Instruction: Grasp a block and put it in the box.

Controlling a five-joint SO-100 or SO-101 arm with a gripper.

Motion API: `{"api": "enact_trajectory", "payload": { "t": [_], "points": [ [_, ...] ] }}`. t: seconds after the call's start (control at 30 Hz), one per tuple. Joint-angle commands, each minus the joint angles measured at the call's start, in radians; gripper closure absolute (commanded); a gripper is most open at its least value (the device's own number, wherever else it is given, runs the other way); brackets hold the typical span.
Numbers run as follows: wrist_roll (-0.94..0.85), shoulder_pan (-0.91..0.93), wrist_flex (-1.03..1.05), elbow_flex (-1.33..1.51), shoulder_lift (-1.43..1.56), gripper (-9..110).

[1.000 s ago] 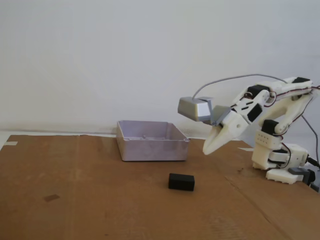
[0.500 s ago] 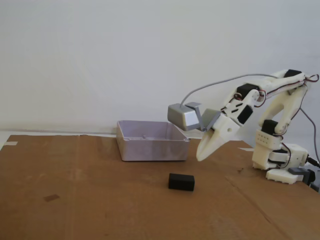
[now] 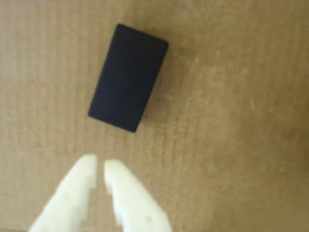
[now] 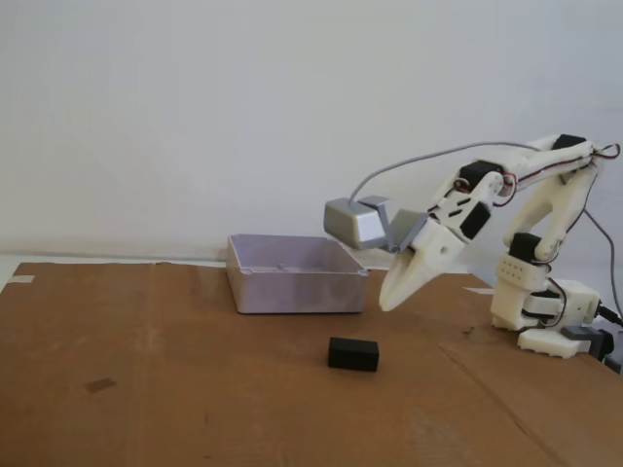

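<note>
In the wrist view my pincer [image 3: 99,166] comes in from the bottom edge with its 2 white fingers [image 3: 72,193] nearly together, only a thin slit between the tips, and nothing held. The black block [image 3: 128,77] lies flat on the brown cardboard [image 3: 231,121] just beyond the tips, apart from them, its long side tilted to the right of my line of approach. So I judge that I need to spread the fingers wide first, then turn the wrist until they face the block's 2 long sides, since the short span looks the easier one to pinch. In the fixed view my pincer [image 4: 387,304] hangs in the air, pointing down and left, above and a little right of the block [image 4: 352,354], which sits alone on the cardboard [image 4: 146,389]. The pale box [image 4: 295,273] stands behind the block, near but not touching. I think a straight descent, fingers astride the block, should avoid nudging it away.
</note>
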Motion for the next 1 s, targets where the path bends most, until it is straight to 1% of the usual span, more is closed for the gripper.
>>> {"api": "enact_trajectory", "payload": {
  "t": [0.0,0.43,0.97],
  "points": [
    [-0.003,0.003,-0.052,-0.146,-0.034,102],
    [-0.006,0.002,-0.052,-0.397,-0.279,102],
    [-0.006,0.014,-0.052,-0.388,-0.298,101]
  ]
}}
